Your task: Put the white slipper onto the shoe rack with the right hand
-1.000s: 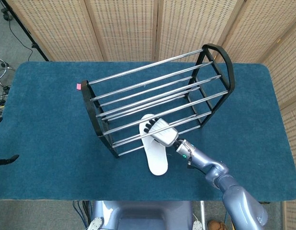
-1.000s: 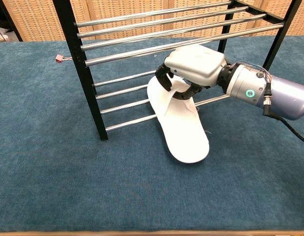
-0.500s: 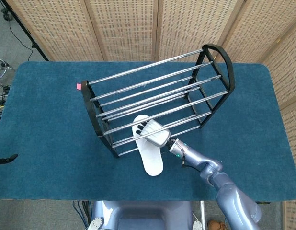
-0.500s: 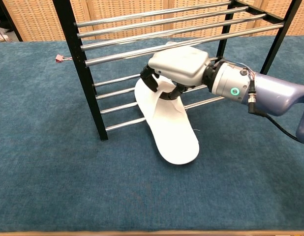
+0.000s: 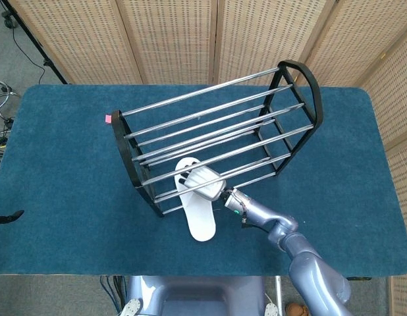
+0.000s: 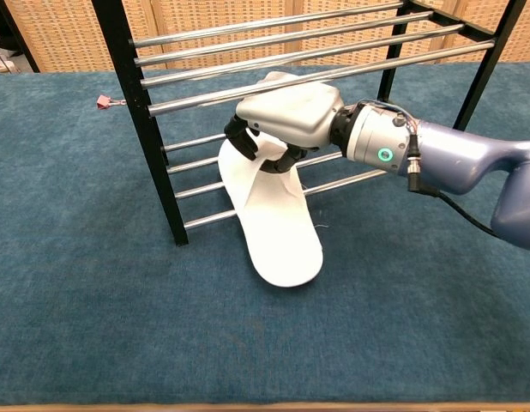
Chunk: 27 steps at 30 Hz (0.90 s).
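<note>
The white slipper (image 5: 199, 219) (image 6: 269, 230) lies slanted, its toe end over the lower chrome bars of the shoe rack (image 5: 210, 135) (image 6: 248, 64) and its heel on the blue carpet in front. My right hand (image 5: 203, 184) (image 6: 286, 123) grips the slipper's front part, its dark fingers curled over the strap, just under a front bar of the rack. The grey forearm runs off to the right. The toe tip shows beyond the fingers in the head view. My left hand shows at the left edge of the head view.
The rack has black end frames (image 5: 128, 161) (image 6: 141, 112) and stands diagonally mid-table. A small pink tag (image 5: 108, 118) (image 6: 105, 101) lies by its far left corner. Wicker screens stand behind the table.
My right hand has slid the slipper to the left along the rack's front. The heel has followed across the carpet.
</note>
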Available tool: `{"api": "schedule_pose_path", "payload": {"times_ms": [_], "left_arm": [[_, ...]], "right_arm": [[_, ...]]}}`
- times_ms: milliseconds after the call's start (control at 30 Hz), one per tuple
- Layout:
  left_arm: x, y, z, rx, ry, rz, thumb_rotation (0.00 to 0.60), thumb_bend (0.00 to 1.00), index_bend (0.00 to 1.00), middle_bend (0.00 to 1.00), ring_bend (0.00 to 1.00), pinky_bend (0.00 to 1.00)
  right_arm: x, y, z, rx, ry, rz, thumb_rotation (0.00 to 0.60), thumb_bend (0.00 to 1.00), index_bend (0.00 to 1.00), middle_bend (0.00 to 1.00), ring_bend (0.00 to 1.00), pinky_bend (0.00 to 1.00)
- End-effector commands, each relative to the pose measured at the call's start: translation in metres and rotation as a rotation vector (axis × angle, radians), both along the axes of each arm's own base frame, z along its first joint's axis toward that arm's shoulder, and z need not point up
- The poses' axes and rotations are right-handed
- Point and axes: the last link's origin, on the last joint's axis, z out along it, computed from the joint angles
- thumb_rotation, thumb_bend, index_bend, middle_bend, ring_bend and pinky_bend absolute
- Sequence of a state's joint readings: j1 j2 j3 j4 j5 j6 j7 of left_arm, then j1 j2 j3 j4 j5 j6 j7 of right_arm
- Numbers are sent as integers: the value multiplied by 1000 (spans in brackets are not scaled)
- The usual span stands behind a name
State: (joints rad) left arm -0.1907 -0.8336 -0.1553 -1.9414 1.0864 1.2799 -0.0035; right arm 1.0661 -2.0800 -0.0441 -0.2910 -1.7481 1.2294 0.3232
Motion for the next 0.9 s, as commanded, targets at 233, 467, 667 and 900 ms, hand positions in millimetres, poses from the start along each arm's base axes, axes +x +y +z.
{"api": "schedule_pose_path", "payload": {"times_ms": [233,467,667,900], "left_arm": [[-1,2,-1,-3,3,7,600,0,0,0,0,0],[0,3,-2,-2,5,10,600,0,0,0,0,0],[0,3,-2,-1,7,11,600,0,0,0,0,0],[0,3,-2,-3,7,14,600,0,0,0,0,0]], "right_arm": [[2,-4,-1,-4,7,-12,600,505,623,539,470,613],[3,-13,1,-16,17,-46,600,505,621,538,470,613],[3,-17,2,-23,16,-62,600,505,621,538,470,613],[7,-23,3,-37,25,-75,600,505,619,537,470,613]]}}
